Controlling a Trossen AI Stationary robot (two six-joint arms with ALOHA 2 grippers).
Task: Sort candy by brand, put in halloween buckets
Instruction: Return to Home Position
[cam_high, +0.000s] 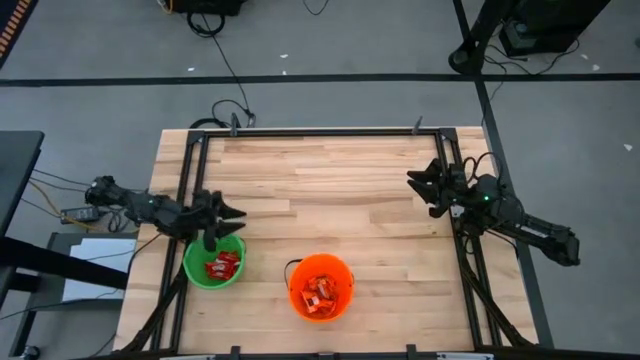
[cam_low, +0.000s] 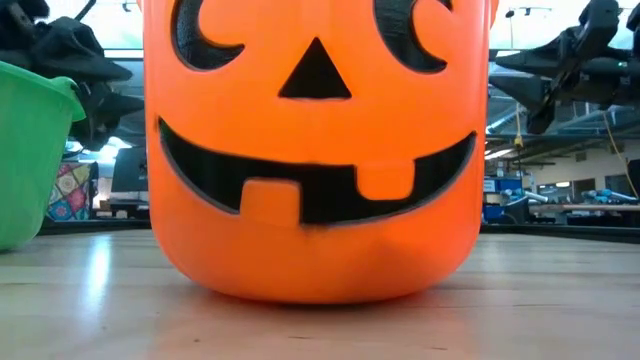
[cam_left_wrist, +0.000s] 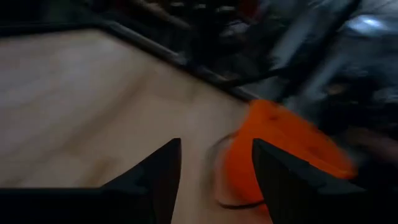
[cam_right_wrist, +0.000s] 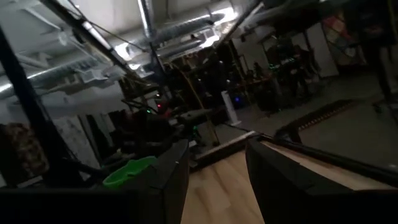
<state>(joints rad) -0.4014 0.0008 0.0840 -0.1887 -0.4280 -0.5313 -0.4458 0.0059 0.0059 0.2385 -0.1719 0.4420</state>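
The green bucket (cam_high: 196, 268) stands near the table's front left with red-wrapped candy (cam_high: 222, 266) inside. To its right, the orange pumpkin-faced bucket (cam_high: 321, 270) (cam_low: 316, 150) holds orange-and-white candy (cam_high: 320, 292). My left gripper (cam_high: 228, 218) (cam_left_wrist: 216, 149) hovers open by the green bucket's far rim, with nothing between its fingers, and its wrist view looks toward the orange bucket (cam_left_wrist: 280, 149). My right gripper (cam_high: 420, 190) (cam_right_wrist: 217, 149) stands open above the table's far right, empty, well away from both buckets.
A black metal frame (cam_high: 320, 131) runs along the table's far edge and down both sides. Bare wood (cam_high: 330, 200) lies between the two arms. In the low view the green bucket (cam_low: 30, 150) shows at the left edge beside the orange one.
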